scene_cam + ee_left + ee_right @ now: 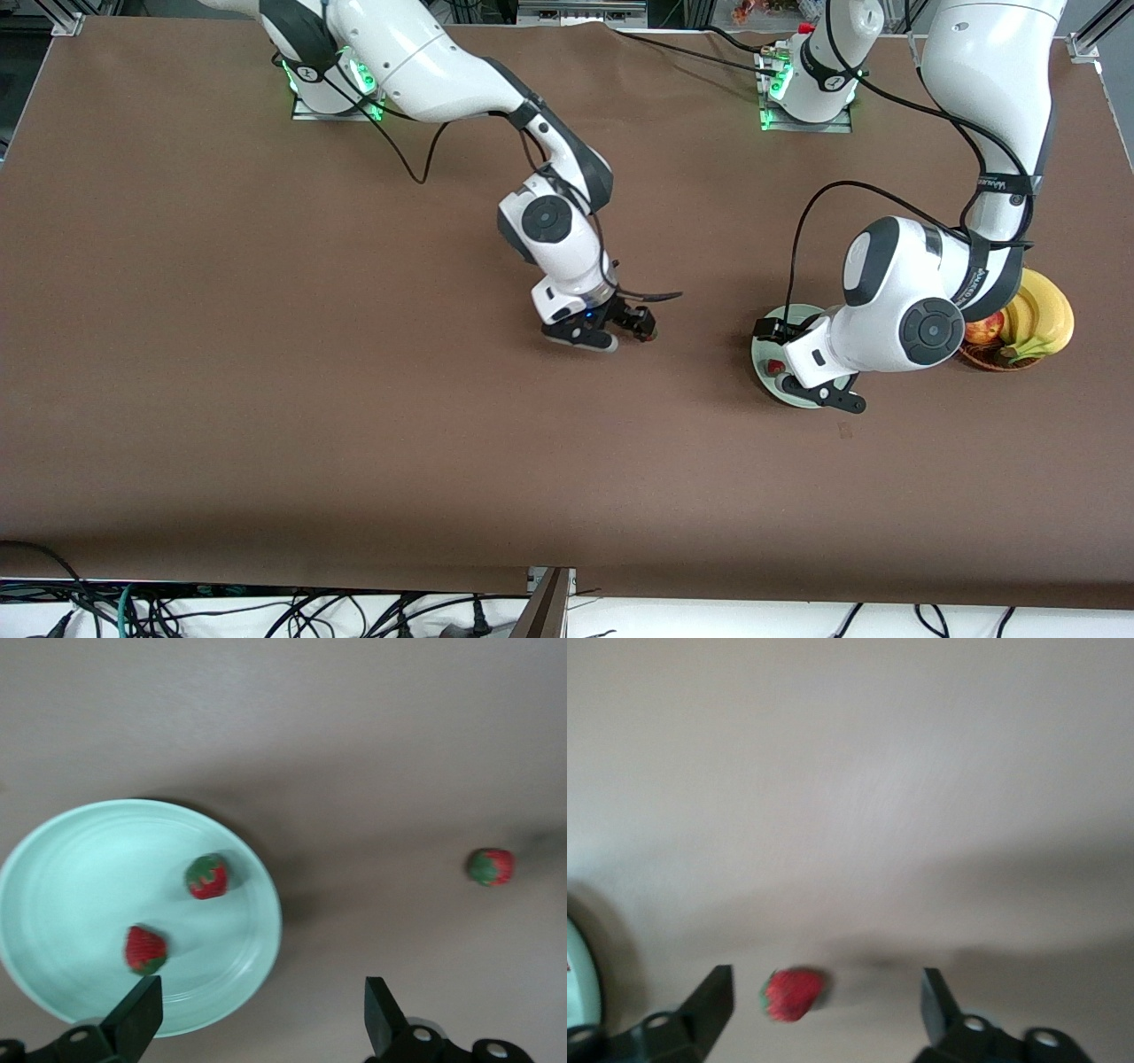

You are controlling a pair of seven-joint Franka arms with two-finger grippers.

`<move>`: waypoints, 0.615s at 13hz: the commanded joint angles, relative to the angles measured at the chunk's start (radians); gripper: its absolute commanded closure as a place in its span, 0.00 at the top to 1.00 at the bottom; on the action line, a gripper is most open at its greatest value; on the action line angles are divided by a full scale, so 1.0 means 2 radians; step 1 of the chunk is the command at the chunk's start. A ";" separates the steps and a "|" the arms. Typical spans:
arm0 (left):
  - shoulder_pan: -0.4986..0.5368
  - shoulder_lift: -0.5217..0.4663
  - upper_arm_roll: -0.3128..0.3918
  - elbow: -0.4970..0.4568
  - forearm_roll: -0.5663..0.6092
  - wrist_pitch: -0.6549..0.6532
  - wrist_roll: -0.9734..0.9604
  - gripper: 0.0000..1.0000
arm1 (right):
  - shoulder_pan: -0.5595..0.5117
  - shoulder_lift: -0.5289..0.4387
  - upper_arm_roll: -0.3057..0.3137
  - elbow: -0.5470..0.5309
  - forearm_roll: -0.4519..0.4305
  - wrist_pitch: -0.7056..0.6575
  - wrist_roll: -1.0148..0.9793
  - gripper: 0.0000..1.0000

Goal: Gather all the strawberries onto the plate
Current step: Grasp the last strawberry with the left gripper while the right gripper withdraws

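The mint-green plate [767,353] lies toward the left arm's end of the table and holds two strawberries [207,876] [144,949]. One of them shows in the front view [775,365]. My left gripper [804,365] [261,1019] is open and empty, over the plate's rim [257,930]. The third strawberry [652,335] [793,993] [491,866] lies on the table, on the plate's side toward the right arm. My right gripper [622,334] [824,1005] is open and low, with the third strawberry between its fingers, untouched. The plate's edge [579,992] shows in the right wrist view.
A brown wicker basket [990,358] with bananas [1042,319] and an apple [983,330] stands beside the plate at the left arm's end, partly under the left arm. Cables hang below the table's front edge [532,580].
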 commanded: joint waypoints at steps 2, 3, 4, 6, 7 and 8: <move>-0.025 0.005 -0.003 -0.014 -0.027 0.042 -0.062 1.00 | -0.084 -0.081 0.006 -0.008 0.000 -0.162 -0.161 1.00; -0.045 0.007 -0.003 -0.017 -0.027 0.058 -0.094 1.00 | -0.107 -0.097 0.007 -0.009 0.000 -0.211 -0.201 1.00; -0.060 0.014 -0.003 -0.018 -0.026 0.075 -0.129 1.00 | -0.127 -0.107 0.006 -0.008 0.000 -0.252 -0.240 1.00; -0.093 0.030 -0.003 -0.018 -0.021 0.122 -0.169 1.00 | -0.173 -0.136 0.006 -0.008 -0.001 -0.324 -0.312 1.00; -0.110 0.040 -0.002 -0.018 -0.018 0.148 -0.185 1.00 | -0.199 -0.151 0.006 -0.008 -0.002 -0.357 -0.331 1.00; -0.122 0.050 0.000 -0.020 -0.018 0.167 -0.199 1.00 | -0.219 -0.161 0.005 -0.008 -0.013 -0.392 -0.343 1.00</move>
